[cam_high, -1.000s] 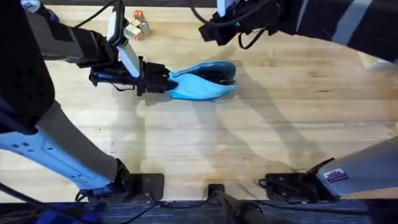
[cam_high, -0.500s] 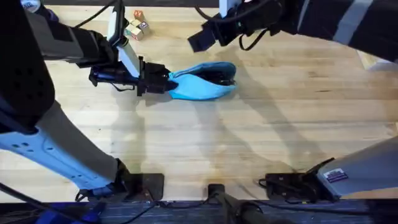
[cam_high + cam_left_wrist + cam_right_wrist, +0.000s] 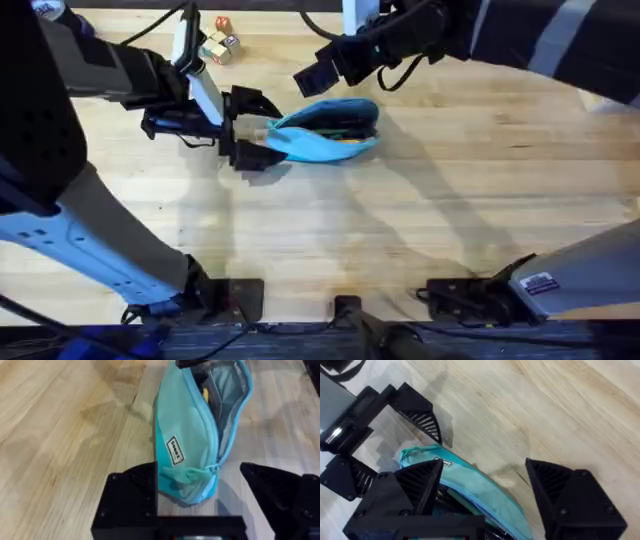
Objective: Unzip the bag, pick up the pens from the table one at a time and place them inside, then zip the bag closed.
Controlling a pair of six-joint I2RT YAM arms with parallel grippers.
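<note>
The bag (image 3: 325, 129) is seen lying unzipped on the table (image 3: 420, 220), past mid-table, dark contents visible through its mouth. Its near end is straddled by the left gripper (image 3: 252, 130), jaws spread wide and nothing gripped. Farther back, the right gripper (image 3: 325, 68) is held above the bag's far side, fingers likewise released.
</note>
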